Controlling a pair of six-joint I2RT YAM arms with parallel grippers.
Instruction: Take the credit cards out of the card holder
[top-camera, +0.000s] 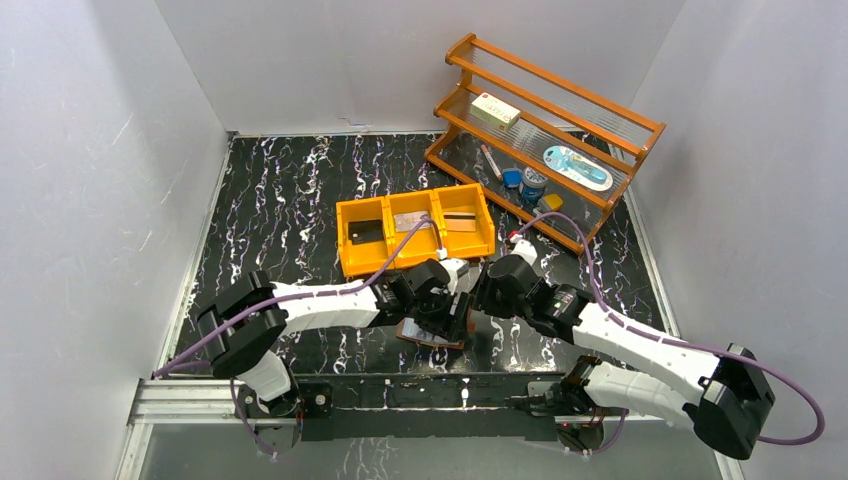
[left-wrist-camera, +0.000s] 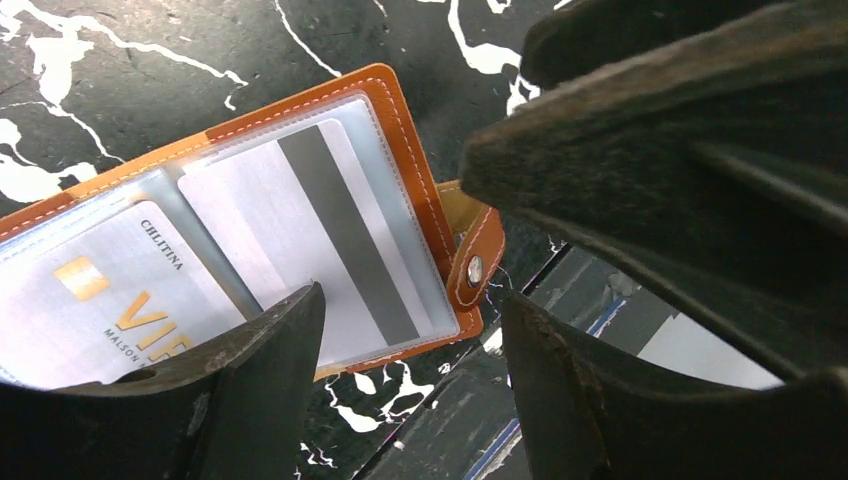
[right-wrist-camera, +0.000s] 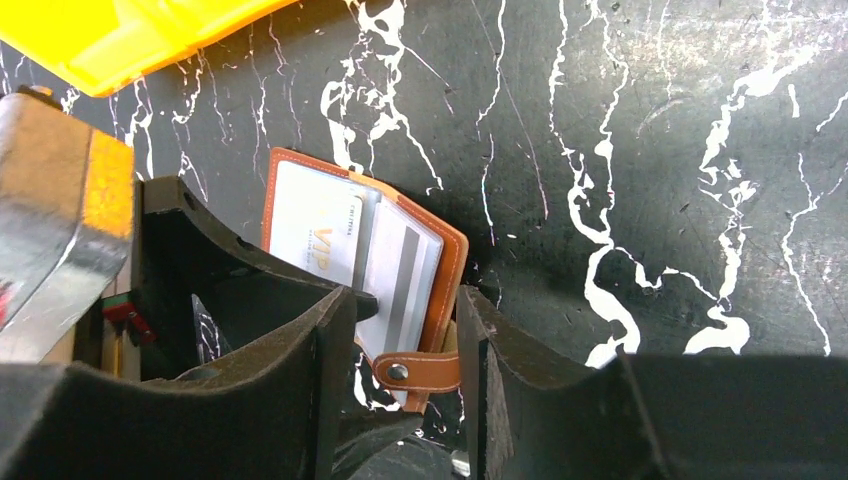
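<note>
- Black marbled bench (top-camera: 300, 200), closed in by plain white panels (top-camera: 100, 150).
- Holder (top-camera: 432, 338) lies opened flat on the bench with its inside up (the top view hides most of it under the two wrists).
- Two cards sit in the holder's clear sleeves. The striped card (left-wrist-camera: 300, 230), silvery with a dark band, is on the half by the snap tab (left-wrist-camera: 474, 268). The VIP card (left-wrist-camera: 110, 300), pale with gold lettering, is on the other half.
- Left fingers (left-wrist-camera: 250, 400) are spread and grasp nothing. One tip lies over the striped card's sleeve at the holder's edge (touching or just above, I cannot tell). The other is off the holder, past the tab.
- Right fingers (right-wrist-camera: 300, 390) are spread too and hold nothing. The tab shows in the gap between them, and I cannot tell whether either tip touches it.
- Bin (top-camera: 415, 262), orange with three compartments, stands just behind the holder. It holds a dark card (top-camera: 366, 234), a grey card (top-camera: 410, 221) and a tan card (top-camera: 460, 221), one to a compartment.
- Rack (top-camera: 550, 120), orange wood, stands farther behind the holder and to its right, with small items on its shelves (too small to name).
</note>
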